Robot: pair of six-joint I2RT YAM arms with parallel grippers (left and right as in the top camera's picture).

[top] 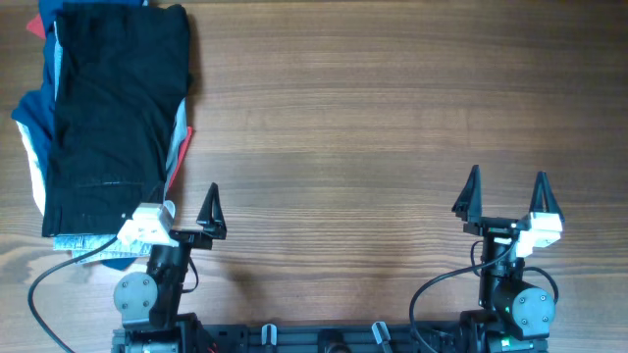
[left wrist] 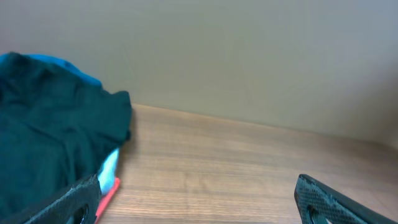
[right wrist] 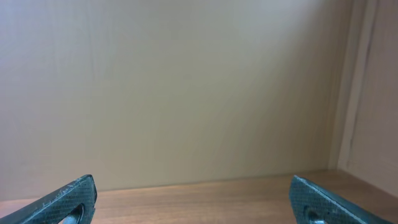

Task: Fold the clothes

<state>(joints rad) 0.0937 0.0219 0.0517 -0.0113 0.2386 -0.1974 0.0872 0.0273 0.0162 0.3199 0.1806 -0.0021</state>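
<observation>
Black shorts lie flat atop a garment pile at the table's left end. The left claw and right claw gape wide, empty. A deep pinch from the left claw could snag the layers beneath and drag the stack.

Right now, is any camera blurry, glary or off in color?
Overhead: sharp, evenly lit, no glare on the table; the black shorts lose fold detail in their darkness. Left wrist: soft, and the shorts read teal; the left fingers are blurred at the bottom edge. Right wrist: mostly plain wall, the right fingers soft in the corners.
</observation>
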